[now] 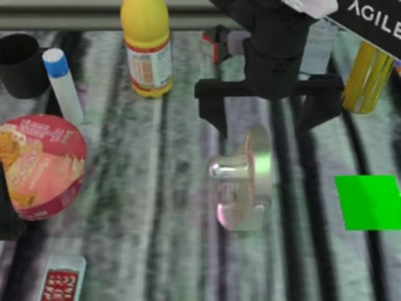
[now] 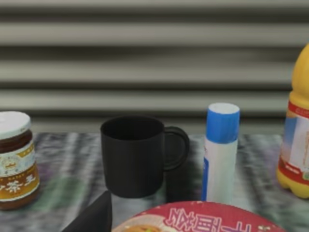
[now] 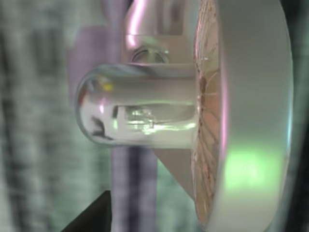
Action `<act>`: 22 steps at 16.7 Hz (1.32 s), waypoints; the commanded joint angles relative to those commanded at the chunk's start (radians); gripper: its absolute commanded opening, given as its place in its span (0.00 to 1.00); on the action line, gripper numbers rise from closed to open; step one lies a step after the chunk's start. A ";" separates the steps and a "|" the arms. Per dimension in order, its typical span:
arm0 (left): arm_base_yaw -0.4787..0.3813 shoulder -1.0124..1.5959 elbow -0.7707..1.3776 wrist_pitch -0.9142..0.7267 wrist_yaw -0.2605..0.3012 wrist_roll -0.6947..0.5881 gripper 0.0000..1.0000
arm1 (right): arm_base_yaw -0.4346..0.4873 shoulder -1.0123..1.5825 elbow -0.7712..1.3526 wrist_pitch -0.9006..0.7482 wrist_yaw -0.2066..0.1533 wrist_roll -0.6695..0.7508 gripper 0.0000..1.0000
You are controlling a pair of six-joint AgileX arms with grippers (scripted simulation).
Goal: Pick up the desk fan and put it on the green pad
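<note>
Desk fan: shiny silver-white, thin disc head on edge, stubby hub pointing toward the table's left, small base toward the near edge; standing on the streaked grey table somewhat right of centre; in the right wrist view the fan fills the frame, hub and disc rim close to the lens. Green pad: flat bright-green square at the table's right edge, lying apart from the fan, nothing on it. Right gripper: hanging above the fan's far side, its two dark fingers spread wide, one on each side of the disc head and not touching it; arm reaching in from the upper right. Left gripper: only a dark fingertip shows in the left wrist view, parked at the table's left edge beside the noodle bowl; whether its fingers are apart or together I cannot tell. Other items: pink-red instant noodle bowl at left; black mug at far left; white glue stick with blue cap beside the mug; orange juice bottle at the far edge; yellow can at far right; red packet at the near left; brown jar with white lid, seen in the left wrist view.
</note>
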 joint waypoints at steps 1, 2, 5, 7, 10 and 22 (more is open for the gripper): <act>0.000 0.000 0.000 0.000 0.000 0.000 1.00 | 0.000 0.001 0.001 -0.001 0.000 0.000 1.00; 0.000 0.000 0.000 0.000 0.000 0.000 1.00 | 0.000 0.001 0.001 -0.001 0.000 0.000 1.00; 0.000 0.000 0.000 0.000 0.000 0.000 1.00 | -0.005 0.000 -0.001 0.001 0.000 -0.001 1.00; 0.000 0.000 0.000 0.000 0.000 0.000 1.00 | -0.003 -0.002 -0.019 0.019 0.000 -0.003 1.00; 0.000 0.000 0.000 0.000 0.000 0.000 1.00 | -0.001 -0.011 -0.118 0.105 0.000 -0.001 1.00; 0.000 0.000 0.000 0.000 0.000 0.000 1.00 | 0.002 -0.017 -0.227 0.208 0.000 0.002 0.70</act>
